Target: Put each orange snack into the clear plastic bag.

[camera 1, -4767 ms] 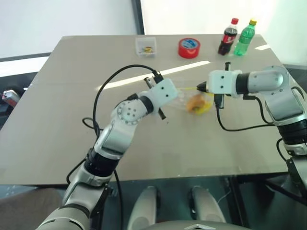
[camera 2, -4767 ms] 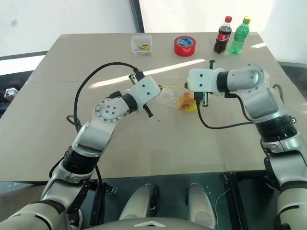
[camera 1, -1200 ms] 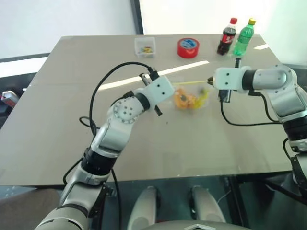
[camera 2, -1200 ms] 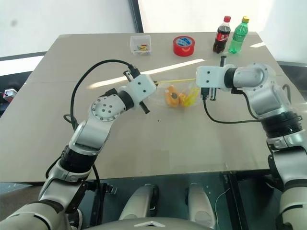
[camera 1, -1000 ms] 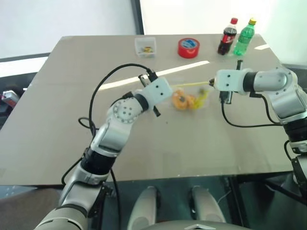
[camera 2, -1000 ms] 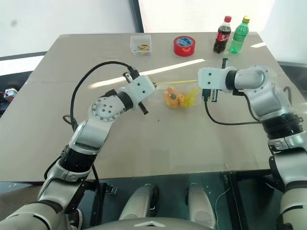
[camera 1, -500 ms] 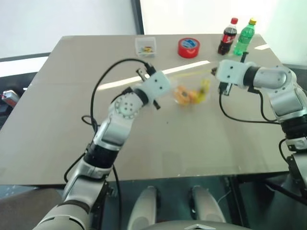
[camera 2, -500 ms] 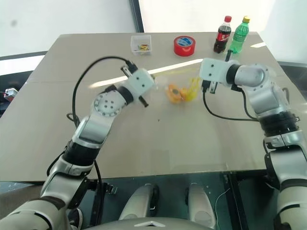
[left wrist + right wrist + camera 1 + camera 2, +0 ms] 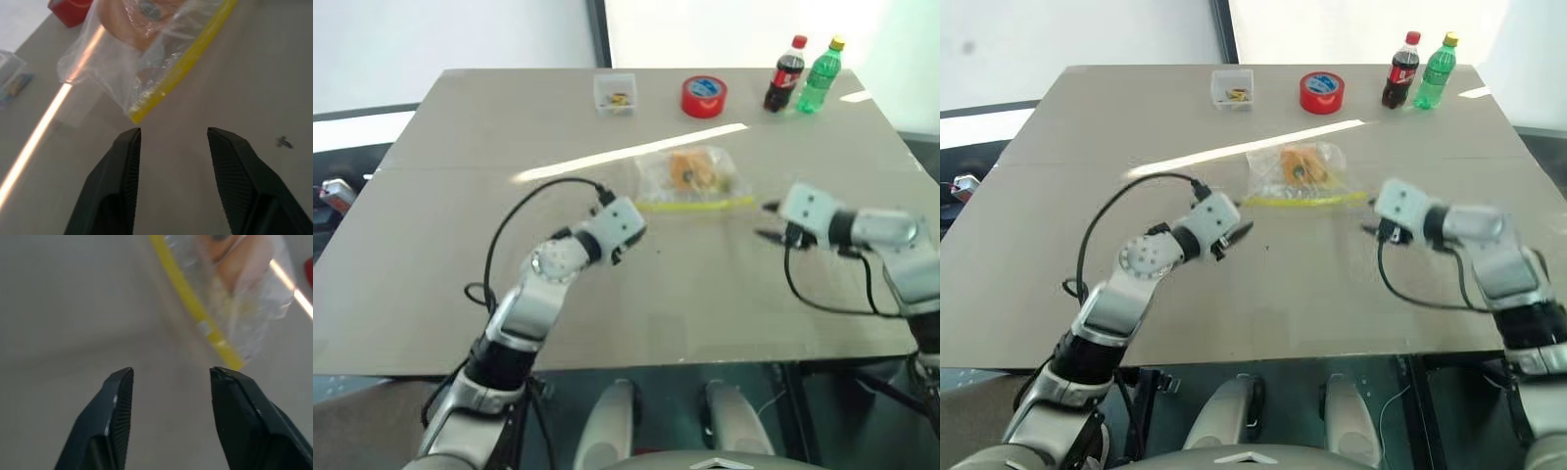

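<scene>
Two glossy amber-orange oval snack packets [image 9: 1299,163] are lying inside the flat crinkly clear plastic bag with the yellow strip [image 9: 1296,174], their outlines blurring together behind the film so they are hard to tell apart. The bag is resting on the grey bench [image 9: 1058,147], its yellow edge facing the robot. Left tool [image 9: 172,142] is standing released, black fingers apart, just short of the bag's corner and not touching it. Right tool [image 9: 170,377] is likewise standing released beside the strip's other end. At the far edge are sitting a small clear square tub [image 9: 1232,88], contents too small to identify, a red tape roll [image 9: 1322,91], a dark red-capped bottle [image 9: 1400,70] and a green yellow-capped bottle [image 9: 1433,70]; no label is readable.
</scene>
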Tool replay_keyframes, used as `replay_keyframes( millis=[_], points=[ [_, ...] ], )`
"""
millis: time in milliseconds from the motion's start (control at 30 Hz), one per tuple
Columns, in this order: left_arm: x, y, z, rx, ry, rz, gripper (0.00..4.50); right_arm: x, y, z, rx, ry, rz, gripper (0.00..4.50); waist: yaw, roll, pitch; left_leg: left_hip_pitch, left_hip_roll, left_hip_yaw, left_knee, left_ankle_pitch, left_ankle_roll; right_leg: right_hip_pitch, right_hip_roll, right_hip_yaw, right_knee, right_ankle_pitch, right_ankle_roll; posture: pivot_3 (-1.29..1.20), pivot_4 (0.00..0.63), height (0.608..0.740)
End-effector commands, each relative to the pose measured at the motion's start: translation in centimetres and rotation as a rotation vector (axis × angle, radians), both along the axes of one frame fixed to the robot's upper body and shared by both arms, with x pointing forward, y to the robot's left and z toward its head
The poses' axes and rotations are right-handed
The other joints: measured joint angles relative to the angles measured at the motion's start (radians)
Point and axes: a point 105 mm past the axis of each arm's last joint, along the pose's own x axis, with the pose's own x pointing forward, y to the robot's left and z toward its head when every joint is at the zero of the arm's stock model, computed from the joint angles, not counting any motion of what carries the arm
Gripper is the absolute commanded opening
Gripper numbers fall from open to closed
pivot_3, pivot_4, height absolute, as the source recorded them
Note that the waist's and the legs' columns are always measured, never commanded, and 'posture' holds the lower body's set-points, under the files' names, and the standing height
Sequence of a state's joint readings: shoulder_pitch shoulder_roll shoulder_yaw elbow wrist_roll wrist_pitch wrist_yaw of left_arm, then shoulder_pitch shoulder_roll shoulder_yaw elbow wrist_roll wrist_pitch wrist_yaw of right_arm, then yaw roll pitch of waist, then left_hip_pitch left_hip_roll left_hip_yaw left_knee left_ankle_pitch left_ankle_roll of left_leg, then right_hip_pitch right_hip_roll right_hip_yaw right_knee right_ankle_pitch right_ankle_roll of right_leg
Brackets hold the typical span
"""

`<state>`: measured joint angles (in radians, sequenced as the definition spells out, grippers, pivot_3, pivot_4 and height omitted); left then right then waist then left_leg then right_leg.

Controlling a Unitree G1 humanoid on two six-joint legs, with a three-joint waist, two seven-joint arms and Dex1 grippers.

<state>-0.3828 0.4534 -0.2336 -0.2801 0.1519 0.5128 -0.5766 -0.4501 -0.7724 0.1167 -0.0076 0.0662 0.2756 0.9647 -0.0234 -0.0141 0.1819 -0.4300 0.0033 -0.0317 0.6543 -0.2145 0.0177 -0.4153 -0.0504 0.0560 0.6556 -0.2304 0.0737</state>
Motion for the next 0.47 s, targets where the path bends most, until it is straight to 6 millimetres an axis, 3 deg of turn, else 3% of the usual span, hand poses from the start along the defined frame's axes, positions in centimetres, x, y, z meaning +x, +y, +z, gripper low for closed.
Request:
replay_keyframes(
  millis=[33, 133, 300, 467],
  points=[
    [-1.6, 0.9, 1.9, -0.222, 0.011, 0.056, 3.03, -1.1, -3.2, 0.8, 0.153, 0.043, -0.105, 2.76, 0.005, 0.0, 0.0, 0.001, 0.0, 0.0, 0.001, 0.0, 0.0, 0.001, 0.0, 0.0, 0.001, 0.0, 0.0, 0.0, 0.15, 0.74],
    [-2.6, 3.1, 1.7, -0.317, 0.059, 0.113, 3.03, -2.4, -4.9, 0.3, 0.241, 0.113, -0.124, 2.76, 0.006, 0.0, 0.0, 0.008, 0.001, 0.0, 0.001, 0.0, 0.0, 0.006, 0.001, 0.001, 0.003, 0.0, 0.0, 0.0, 0.15, 0.74],
    [-4.7, 6.6, 1.8, -0.362, 0.084, 0.158, 3.03, -3.6, -7.5, 1.5, 0.333, 0.133, -0.139, 2.76, -0.001, 0.0, 0.0, 0.016, 0.002, 0.004, -0.001, 0.0, 0.0, 0.01, 0.002, 0.004, 0.003, -0.001, 0.0, 0.0, 0.15, 0.74],
    [-6.3, 8.5, 1.8, -0.37, 0.103, 0.178, 3.03, -4.1, -9.2, 2.3, 0.347, 0.132, -0.144, 2.76, 0.0, 0.0, 0.0, 0.015, 0.002, 0.007, -0.001, 0.0, 0.0, 0.011, 0.002, 0.004, 0.0, -0.001, 0.0, 0.0, 0.15, 0.74]
  ],
)
